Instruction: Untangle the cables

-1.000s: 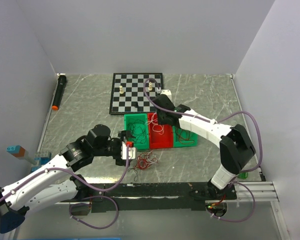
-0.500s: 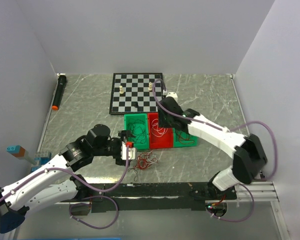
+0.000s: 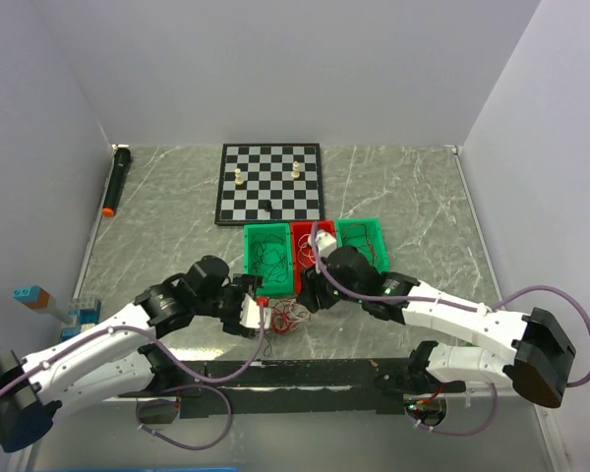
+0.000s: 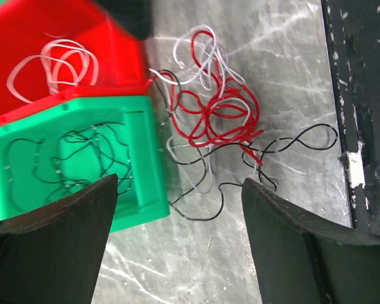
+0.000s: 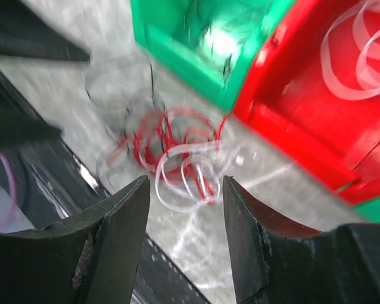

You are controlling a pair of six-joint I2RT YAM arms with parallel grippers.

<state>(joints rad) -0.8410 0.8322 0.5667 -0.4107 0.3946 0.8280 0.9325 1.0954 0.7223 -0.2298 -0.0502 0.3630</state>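
The cables [image 3: 287, 317] lie as a small tangle of thin red, white and black wires on the grey table in front of the bins. In the left wrist view the tangle [image 4: 215, 117] lies beyond my open left gripper [image 4: 180, 237], a black strand looping between the fingers. My left gripper [image 3: 251, 313] sits just left of the tangle. My right gripper [image 3: 310, 295] is open just right of and above it. In the right wrist view the tangle [image 5: 171, 155] lies blurred beyond the open gripper [image 5: 185, 218]. Neither gripper holds anything.
Three small bins stand behind the tangle: a green one [image 3: 269, 259] with black wires, a red one [image 3: 303, 236] with white wires, a green one [image 3: 364, 236] at the right. A chessboard [image 3: 270, 182] lies behind. A black torch [image 3: 115, 180] lies far left. The black rail [image 3: 305, 372] runs along the near edge.
My right arm has swung from above the red bin to the tangle. My left gripper has come down lower.
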